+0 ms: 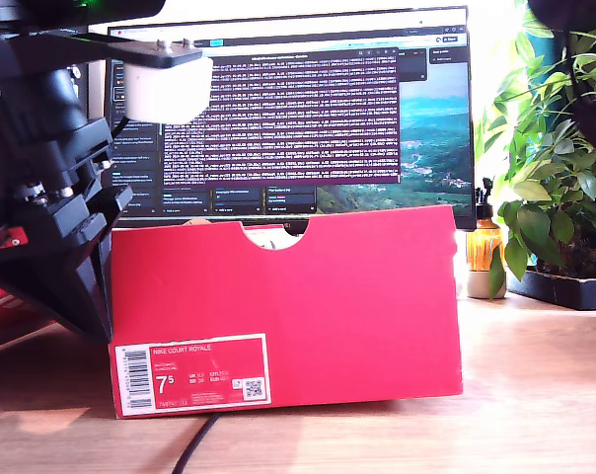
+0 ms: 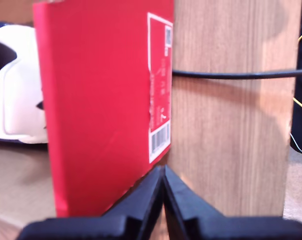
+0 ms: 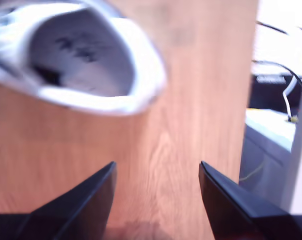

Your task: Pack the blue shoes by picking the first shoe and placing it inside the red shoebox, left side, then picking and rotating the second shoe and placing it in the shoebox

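Meanwhile my first pincer (image 2: 163,172), closed empty, sits beside the red shoebox (image 2: 101,100).

The red shoebox (image 1: 288,306) hides its inside in the exterior view, and the small print on its label (image 1: 191,373) is too small to read. In the second wrist view a blurred shoe (image 3: 76,55) is cut off by the picture's edge.

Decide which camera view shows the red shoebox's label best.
The exterior view: the label on the red shoebox faces the camera, its print readable. The first wrist view shows it sideways and blurred. The second wrist view shows no box.
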`<state>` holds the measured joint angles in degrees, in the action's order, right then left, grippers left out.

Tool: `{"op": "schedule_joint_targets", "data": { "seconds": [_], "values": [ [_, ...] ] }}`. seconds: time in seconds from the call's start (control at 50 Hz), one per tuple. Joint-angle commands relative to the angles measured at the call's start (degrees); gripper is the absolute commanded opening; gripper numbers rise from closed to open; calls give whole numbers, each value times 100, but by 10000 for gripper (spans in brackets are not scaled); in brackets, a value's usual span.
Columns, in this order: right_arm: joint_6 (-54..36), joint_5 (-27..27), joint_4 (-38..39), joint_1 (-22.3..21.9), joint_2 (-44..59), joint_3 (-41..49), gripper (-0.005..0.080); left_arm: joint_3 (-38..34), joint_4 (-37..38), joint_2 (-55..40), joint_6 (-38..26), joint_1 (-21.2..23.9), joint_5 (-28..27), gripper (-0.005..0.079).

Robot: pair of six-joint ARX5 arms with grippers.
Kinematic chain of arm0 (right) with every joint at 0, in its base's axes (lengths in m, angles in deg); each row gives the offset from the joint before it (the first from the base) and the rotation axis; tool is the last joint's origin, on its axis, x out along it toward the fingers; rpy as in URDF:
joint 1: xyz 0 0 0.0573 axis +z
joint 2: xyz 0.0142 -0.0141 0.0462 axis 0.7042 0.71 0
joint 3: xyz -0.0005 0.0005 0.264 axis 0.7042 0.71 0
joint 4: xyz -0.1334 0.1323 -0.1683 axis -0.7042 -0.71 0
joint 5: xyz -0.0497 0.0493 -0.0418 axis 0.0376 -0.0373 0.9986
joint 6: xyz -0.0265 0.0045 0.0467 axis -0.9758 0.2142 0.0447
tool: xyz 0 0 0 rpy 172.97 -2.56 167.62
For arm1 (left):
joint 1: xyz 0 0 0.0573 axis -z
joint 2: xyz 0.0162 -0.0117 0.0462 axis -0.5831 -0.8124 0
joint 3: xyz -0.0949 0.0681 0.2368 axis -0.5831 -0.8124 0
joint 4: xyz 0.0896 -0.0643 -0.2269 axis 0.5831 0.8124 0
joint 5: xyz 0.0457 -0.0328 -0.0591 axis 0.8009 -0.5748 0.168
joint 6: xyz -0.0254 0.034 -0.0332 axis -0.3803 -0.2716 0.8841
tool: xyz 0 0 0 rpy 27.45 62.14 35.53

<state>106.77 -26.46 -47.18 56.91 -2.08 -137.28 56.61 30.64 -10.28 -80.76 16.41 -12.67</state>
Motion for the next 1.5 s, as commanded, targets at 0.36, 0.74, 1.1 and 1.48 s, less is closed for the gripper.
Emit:
{"op": "schedule_joint_targets", "data": {
  "seconds": [0.36,0.74,1.1,1.48],
  "values": [
    [839,450,2,-398,-83,378,482,-37,-20,-66,22,7,-101,-19],
    [1010,533,293,-629,72,396,481,-37,-20,-66,22,7,-289,-19],
    [1143,343,525,-669,538,654,460,-37,-20,-66,22,7,-302,-19],
    [1585,127,1274,-739,544,1602,434,-37,-22,-66,22,7,-363,-19]
  ]
}}
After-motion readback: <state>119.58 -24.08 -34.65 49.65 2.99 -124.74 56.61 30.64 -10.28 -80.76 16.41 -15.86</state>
